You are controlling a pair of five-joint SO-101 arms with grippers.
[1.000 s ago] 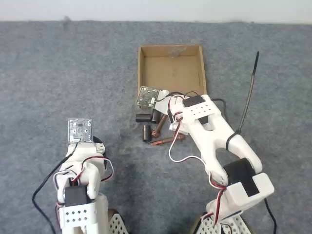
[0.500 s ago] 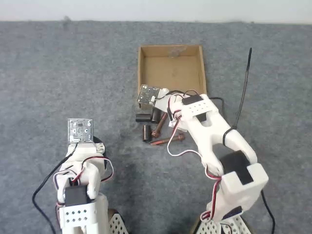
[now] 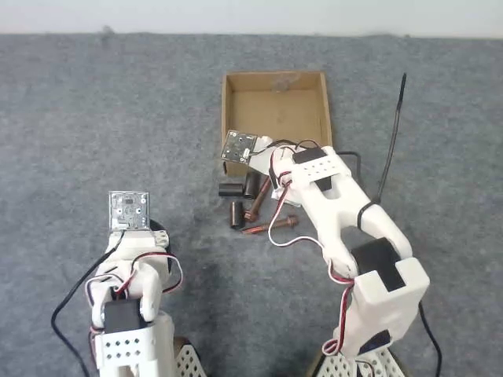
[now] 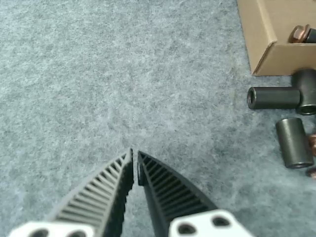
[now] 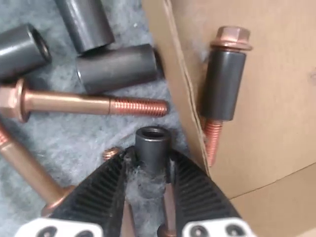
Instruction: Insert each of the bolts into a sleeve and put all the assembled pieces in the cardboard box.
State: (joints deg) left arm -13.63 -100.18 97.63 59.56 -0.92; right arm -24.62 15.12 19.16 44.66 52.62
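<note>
The gripped sleeve (image 5: 152, 148) sits clamped between the fingers of the right gripper (image 5: 149, 159). Its long axis runs along the fingers and its open bore points up toward the wrist. It rests on the carpet (image 3: 118, 102), just outside the wall of the cardboard box (image 5: 256, 148). Whether a bolt is inside it cannot be told. In the box, one assembled piece (image 5: 224, 84) lies on the floor roughly parallel to that wall, hex head at one end and threaded tip poking out of the other. Outside, three loose sleeves (image 5: 118, 66) lie on their sides among several bolts (image 5: 89, 104), close to the box. The left gripper (image 4: 134, 158) hovers well apart over bare carpet, its fingers nearly together and holding nothing.
</note>
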